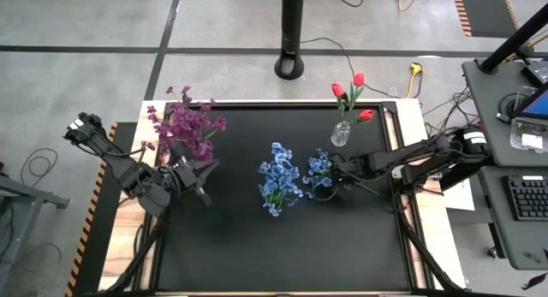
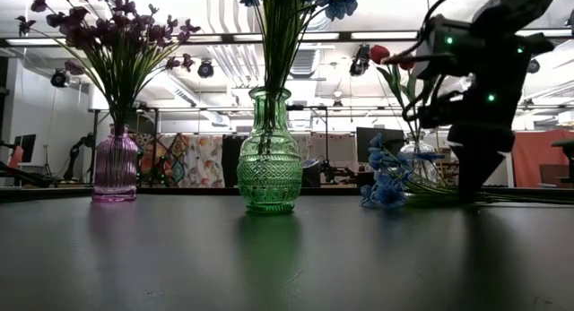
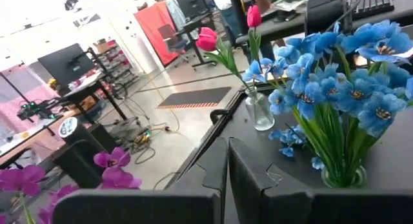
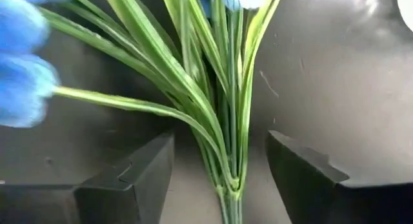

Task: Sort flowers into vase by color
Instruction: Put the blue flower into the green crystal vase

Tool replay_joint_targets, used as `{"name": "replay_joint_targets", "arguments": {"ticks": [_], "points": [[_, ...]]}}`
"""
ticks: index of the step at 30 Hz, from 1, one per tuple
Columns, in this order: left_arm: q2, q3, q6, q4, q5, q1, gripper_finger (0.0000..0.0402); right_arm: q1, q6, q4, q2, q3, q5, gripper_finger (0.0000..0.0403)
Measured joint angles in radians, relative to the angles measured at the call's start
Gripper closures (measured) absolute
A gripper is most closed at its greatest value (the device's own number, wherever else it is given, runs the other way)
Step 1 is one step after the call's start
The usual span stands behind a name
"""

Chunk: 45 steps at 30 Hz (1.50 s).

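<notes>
Item: my right pincer (image 4: pixel 222 179), low over the black table (image 1: pixel 240 254), fingers wide apart either side of a loose blue flower (image 1: pixel 319 167) lying flat; nothing gripped. Blue bunch (image 1: pixel 278 177) in green vase (image 2: pixel 269 159); purple bunch (image 1: pixel 184 126) in purple vase (image 2: pixel 116 168); red tulips (image 1: pixel 353 90) in clear vase (image 1: pixel 341 133). My left pincer (image 1: pixel 203 179) waited beside the purple bunch; its spread I could not tell.

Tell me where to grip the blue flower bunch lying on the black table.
Grip the loose blue flower bunch on its gathered green stems, below the leaves, where they narrow into one bundle. Come from above: it lies flat, and the open right gripper already straddles that point.
</notes>
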Motion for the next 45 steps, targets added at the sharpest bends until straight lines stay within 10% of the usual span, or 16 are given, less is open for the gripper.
{"name": "replay_joint_targets", "arguments": {"ticks": [21, 34, 45], "points": [[0.003, 0.004, -0.003, -0.002, -0.001, 0.000, 0.0402, -0.004, 0.052, 0.067, 0.008, -0.026, -0.037, 0.0383], [0.006, 0.003, -0.020, -0.002, -0.001, 0.000, 0.0402, 0.079, 0.038, -0.053, -0.258, 0.138, 0.146, 0.0384], [0.035, 0.008, -0.020, -0.003, -0.001, 0.000, 0.0402, 0.281, -0.296, 0.422, -0.497, 0.136, 0.425, 0.0385]]}}
